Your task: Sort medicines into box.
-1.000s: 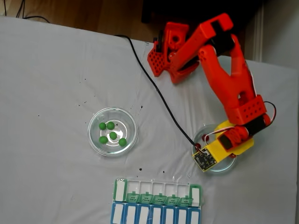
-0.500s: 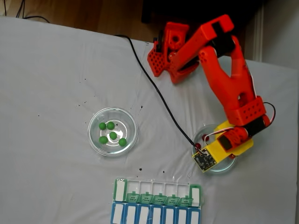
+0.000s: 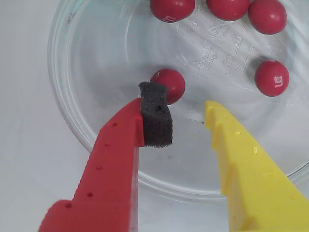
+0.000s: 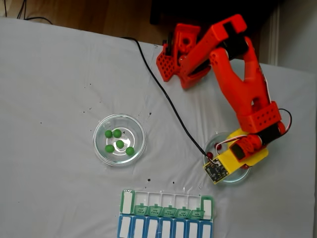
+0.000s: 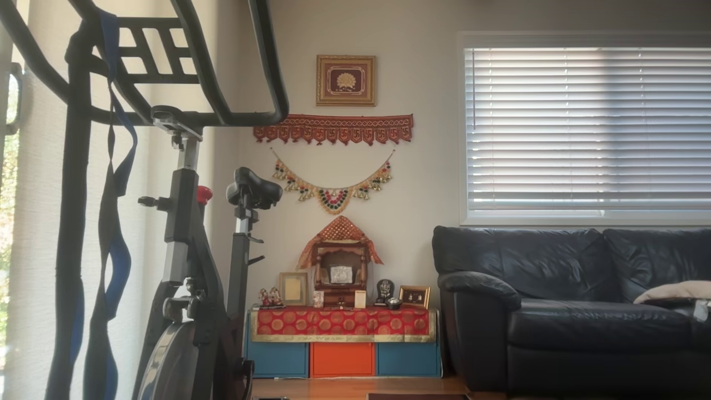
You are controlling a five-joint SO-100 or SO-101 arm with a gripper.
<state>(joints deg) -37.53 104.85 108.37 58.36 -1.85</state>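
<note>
Our claw (image 3: 186,121) hangs spread over the right-hand glass dish (image 3: 72,111), its red finger with the dark foam pad (image 3: 155,115) on the left of the wrist view and its yellow finger (image 3: 231,145) on the right, nothing between them. Just past the pad, in the middle of that frame, lies one dark red ball (image 3: 169,84), touching or all but touching the foam; we cannot tell which. Four more red balls sit along the top and right: three at the upper edge (image 3: 172,8) (image 3: 228,7) (image 3: 267,15) and one at the right (image 3: 272,77).

Against the fixed view from a second ago, little has shifted: the arm (image 4: 242,84) sits over the same dish at the lower right of the frame, its wrist nudged only a touch. We judge that the claw is settling its aim on the near ball, with no pick yet made.

Further out in the fixed view, the other dish (image 4: 119,139) left of centre holds five green balls (image 4: 120,144), and the box (image 4: 167,218) lies at the bottom edge, well apart from both dishes, on the white surface (image 4: 49,99). None of the medicines look sorted yet.
</note>
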